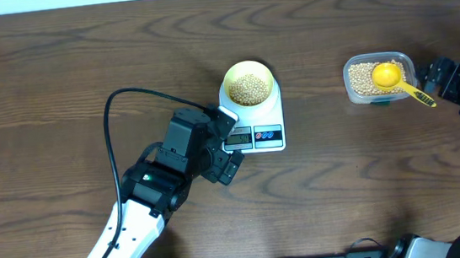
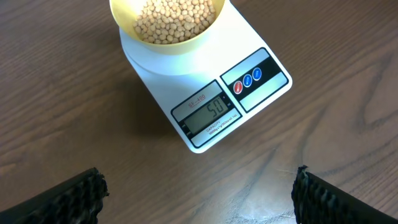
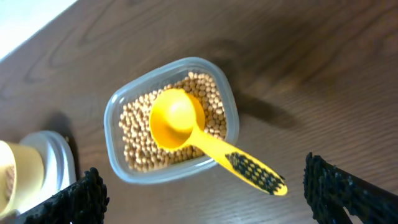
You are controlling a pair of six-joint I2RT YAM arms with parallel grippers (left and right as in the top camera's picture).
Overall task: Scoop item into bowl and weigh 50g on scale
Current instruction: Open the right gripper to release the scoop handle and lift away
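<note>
Overhead, the scale (image 1: 254, 137) lies mid-frame, long axis top to bottom, display end toward the bottom edge (reading 50). The bowl (image 1: 228, 78) of beans (image 1: 249, 89) sits on its platform. Left gripper (image 2: 198, 186) and right gripper (image 3: 202, 177) are spread, empty.

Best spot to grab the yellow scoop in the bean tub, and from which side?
Grip the yellow plastic scoop by its black-ribbed handle end, from the right arm's side. The handle juts past the rim of the clear rectangular plastic tub, while the cup lies on the tan beans. Probably close the open right claw across the handle's narrow width.
</note>
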